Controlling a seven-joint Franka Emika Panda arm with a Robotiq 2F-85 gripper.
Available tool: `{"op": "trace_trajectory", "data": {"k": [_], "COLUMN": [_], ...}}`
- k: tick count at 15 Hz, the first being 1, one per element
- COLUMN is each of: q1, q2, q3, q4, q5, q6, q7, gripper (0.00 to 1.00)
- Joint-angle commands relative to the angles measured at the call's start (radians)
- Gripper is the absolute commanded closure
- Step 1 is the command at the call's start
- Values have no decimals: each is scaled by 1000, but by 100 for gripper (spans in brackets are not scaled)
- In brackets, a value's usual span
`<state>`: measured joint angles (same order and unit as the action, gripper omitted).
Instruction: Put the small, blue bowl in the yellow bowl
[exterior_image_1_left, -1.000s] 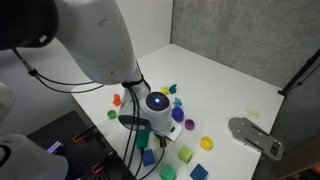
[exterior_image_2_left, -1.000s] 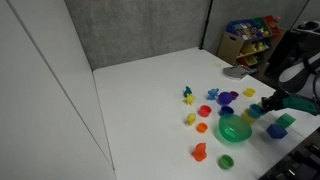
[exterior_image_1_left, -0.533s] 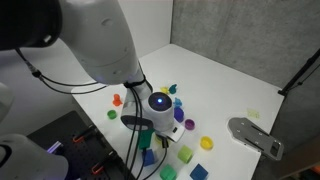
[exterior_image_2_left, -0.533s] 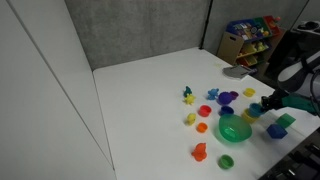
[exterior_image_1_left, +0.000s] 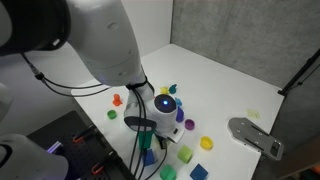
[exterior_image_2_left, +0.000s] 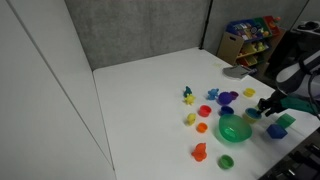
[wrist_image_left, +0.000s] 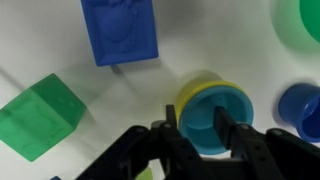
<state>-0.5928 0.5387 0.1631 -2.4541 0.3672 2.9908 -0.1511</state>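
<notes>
End effector (wrist_image_left: 200, 128): fingers partly spread, nothing clearly pinched between them. Directly below, small, blue bowl (wrist_image_left: 238, 108) sits nested in yellow bowl (wrist_image_left: 205, 88), upright, yellow rim showing around it. Placement looks done; left, as judged: widen fingers, lift clear. Beyond on surface (wrist_image_left: 40, 40): green cube (wrist_image_left: 40, 115), blue block (wrist_image_left: 120, 30).

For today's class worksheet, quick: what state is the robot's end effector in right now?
End effector: jaws partly apart at the small, light blue round bowl inside the yellow round bowl; gripping or released cannot be told.
</notes>
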Motion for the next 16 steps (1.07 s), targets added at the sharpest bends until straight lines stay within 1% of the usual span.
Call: {"op": "trace_trajectory", "data": {"k": [1, 4, 6, 11, 12, 14, 16], "q1": [36, 77, 127, 237, 240, 263, 267], "q2": [-92, -178, -236, -383, -305, -349, -364], "q3": [-45, -86, -136, -249, -242, -267, -271], "q4": [-9, -31, -41, -64, -29, -40, -50], "q5": [-35, -42, -74, -225, -164, -196, -199], "q6": [-126, -180, -225, -377, -328, -363, -367], "q7": [19, -11, -31, -57, -43, -41, -45], "gripper": [23, 0, 0, 0, 0, 0, 0]}}
